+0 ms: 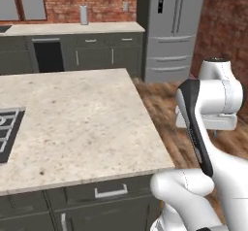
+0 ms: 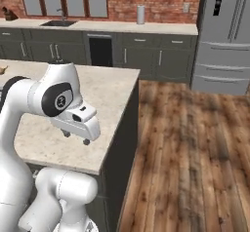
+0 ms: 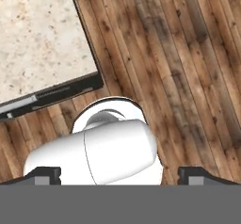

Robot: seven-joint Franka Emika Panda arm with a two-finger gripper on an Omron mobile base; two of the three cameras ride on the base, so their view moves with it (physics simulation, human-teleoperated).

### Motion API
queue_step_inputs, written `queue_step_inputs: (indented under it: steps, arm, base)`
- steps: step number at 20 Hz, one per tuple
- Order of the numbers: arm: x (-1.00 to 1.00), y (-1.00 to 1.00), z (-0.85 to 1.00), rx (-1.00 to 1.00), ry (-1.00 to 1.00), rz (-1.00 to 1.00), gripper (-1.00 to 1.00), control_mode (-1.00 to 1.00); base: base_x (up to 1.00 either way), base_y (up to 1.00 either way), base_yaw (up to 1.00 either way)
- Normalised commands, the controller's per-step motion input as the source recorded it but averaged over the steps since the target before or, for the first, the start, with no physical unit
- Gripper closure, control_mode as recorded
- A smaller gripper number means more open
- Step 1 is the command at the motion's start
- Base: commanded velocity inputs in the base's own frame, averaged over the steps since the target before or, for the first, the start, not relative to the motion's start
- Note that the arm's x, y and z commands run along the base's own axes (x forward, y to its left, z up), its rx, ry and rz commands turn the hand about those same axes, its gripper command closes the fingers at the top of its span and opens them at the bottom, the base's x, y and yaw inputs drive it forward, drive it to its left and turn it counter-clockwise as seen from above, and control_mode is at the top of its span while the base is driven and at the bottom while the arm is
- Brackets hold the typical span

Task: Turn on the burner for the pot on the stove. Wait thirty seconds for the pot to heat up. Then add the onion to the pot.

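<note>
The gripper (image 3: 120,173) hung wide open and empty over the wood floor (image 3: 188,77), just off the island counter's (image 3: 42,35) corner; the stove (image 1: 7,133) sat at the counter's far-left edge.

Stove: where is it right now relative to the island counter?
In the left base view, a corner of the stove shows at the far left edge, set into the speckled island counter, well left of the arm.

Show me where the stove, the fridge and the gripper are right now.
stove (image 1: 8,128): left base view, black corner with grate at the island's left edge.
fridge (image 2: 225,36): right base view, steel door front.
gripper (image 3: 120,175): hand view, midway between its tips, open.
</note>
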Motion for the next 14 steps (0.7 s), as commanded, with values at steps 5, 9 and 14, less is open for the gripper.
queue_step_inputs:
  steps: [5, 9, 14]
  arm:
    - [0.0, 0.0, 0.0, 0.0, 0.0, 0.0, -1.0, 1.0]
    - [0.0, 0.0, 0.0, 0.0, 0.0, 0.0, -1.0, 1.0]
    - [0.0, 0.0, 0.0, 0.0, 0.0, 0.0, -1.0, 1.0]
  base:
    - [0.17, -1.0, 0.13]
    - [0.35, -1.0, 0.14]
    - [0.57, -0.69, 0.13]
